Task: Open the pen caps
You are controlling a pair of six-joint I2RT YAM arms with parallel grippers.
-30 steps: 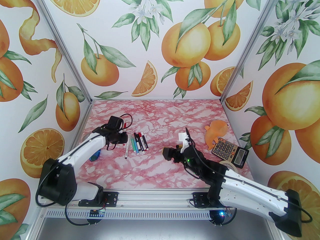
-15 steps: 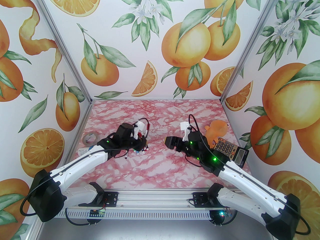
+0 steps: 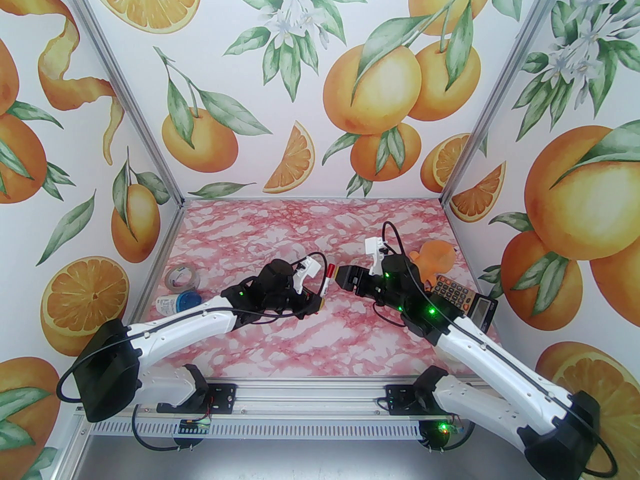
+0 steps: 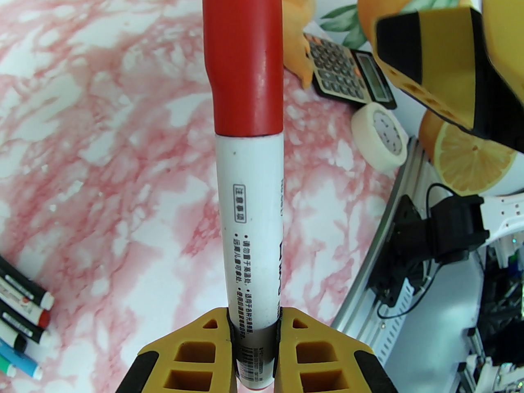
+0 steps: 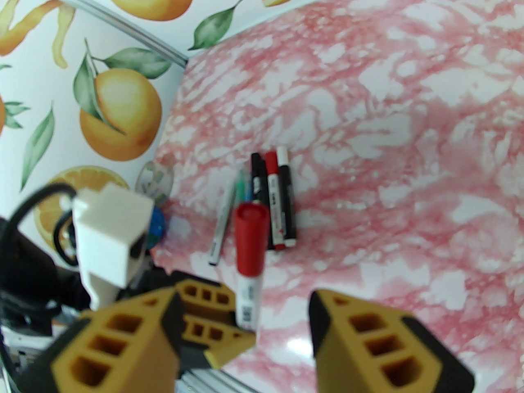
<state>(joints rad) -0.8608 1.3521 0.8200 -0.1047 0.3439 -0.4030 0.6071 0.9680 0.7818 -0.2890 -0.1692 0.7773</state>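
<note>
left gripper [image 4: 254, 342] clamps the white plastic marker pen [image 4: 250, 219]; right gripper [image 3: 344, 274], fingers parted, just short of its red cylindrical cap [image 4: 245, 55]. next: pinch, pull.

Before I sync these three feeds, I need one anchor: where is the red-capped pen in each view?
Top external: red-capped pen near picture centre, tilted, cap farthest.
Left wrist: pen upright down the middle.
Right wrist: pen low, left of centre.
Shared landmark: the left gripper, shut on its barrel end.
</note>
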